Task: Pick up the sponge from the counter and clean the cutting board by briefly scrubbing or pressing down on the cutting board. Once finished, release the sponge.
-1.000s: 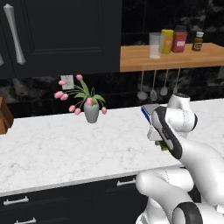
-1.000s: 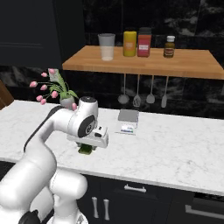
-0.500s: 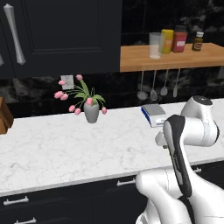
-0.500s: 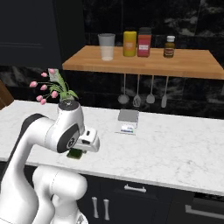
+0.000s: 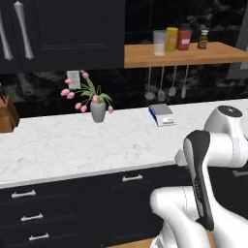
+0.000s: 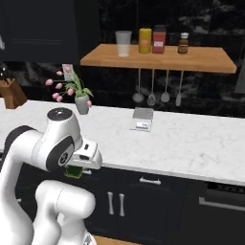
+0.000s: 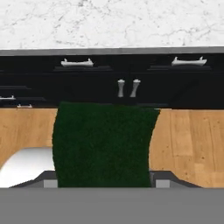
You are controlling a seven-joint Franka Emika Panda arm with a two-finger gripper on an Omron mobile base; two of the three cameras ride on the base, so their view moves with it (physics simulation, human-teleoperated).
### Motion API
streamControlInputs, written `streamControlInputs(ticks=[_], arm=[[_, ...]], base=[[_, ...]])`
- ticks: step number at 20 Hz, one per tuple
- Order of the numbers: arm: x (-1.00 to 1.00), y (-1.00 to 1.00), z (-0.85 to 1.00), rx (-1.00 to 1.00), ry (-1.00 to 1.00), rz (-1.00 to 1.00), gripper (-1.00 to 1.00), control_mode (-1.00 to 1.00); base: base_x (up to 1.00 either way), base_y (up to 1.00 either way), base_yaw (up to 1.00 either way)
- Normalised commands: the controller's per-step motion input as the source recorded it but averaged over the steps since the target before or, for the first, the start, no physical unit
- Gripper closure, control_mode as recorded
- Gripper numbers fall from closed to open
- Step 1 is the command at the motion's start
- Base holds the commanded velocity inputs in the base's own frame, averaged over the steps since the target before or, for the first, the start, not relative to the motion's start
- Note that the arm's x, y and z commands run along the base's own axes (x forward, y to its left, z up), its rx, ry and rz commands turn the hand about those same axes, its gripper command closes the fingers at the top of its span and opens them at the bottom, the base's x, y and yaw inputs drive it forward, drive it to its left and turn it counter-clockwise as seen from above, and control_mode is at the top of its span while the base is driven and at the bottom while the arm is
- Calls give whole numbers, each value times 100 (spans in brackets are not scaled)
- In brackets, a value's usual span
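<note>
sponge (image 7: 103, 146) carried off counter (image 6: 191, 143), lower

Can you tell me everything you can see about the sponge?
The sponge is a small block with a fuzzy dark green scrubbing face and a yellow-green body, which peeks out under the robot's hand. The gripper is shut on it, one finger on each side. It hangs in the air in front of the dark drawers, off the white marble counter, above the wooden floor.

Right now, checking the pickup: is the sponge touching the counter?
Apart. The hand view shows the sponge in the end effector, off the counter, with drawers and floor behind it.
</note>
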Motion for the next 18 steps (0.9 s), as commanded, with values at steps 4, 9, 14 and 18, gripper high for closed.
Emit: streamControlInputs(ticks=[4, 9, 14, 18], arm=[[0, 0, 0, 0, 0, 0, 100, 100], [0, 0, 0, 0, 0, 0, 100, 100], [0, 0, 0, 0, 0, 0, 100, 100], [0, 0, 0, 0, 0, 0, 100, 100]], base=[[-58, -79, -2], [2, -100, -7], [23, -100, -6], [38, -100, -1]])
